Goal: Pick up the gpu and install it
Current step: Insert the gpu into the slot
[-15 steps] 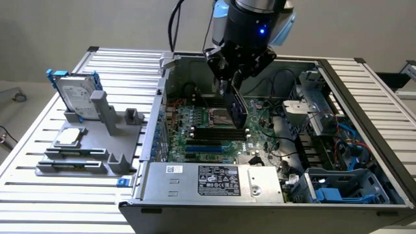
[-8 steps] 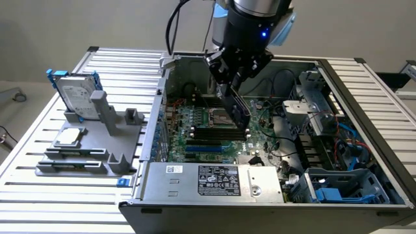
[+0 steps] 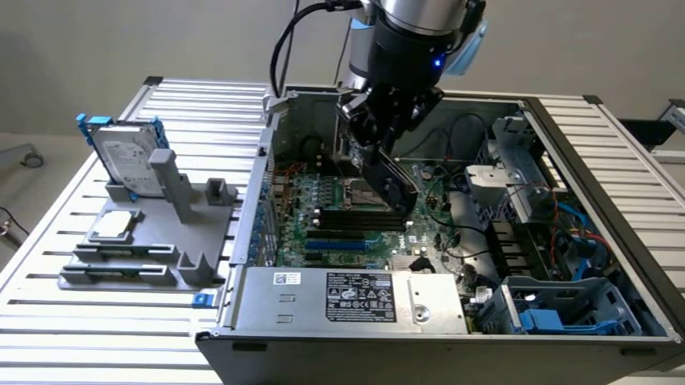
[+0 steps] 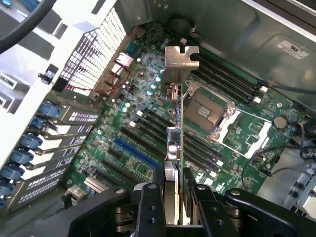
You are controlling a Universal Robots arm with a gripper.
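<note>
Pincer clenched on the gpu, fingers pinching both faces of the card. Card sits edge-on in the wrist view, silver end bracket at the end away from the fingers. Exterior view: gpu hangs inside the open PC case, over the motherboard, just beside the CPU socket. Can't tell if its bottom edge touches the board. Wrist view: blue expansion slot is empty, off to one side of the card. Outside the case, on the desk: grey fixture carrying a hard drive and a processor chip.
</note>
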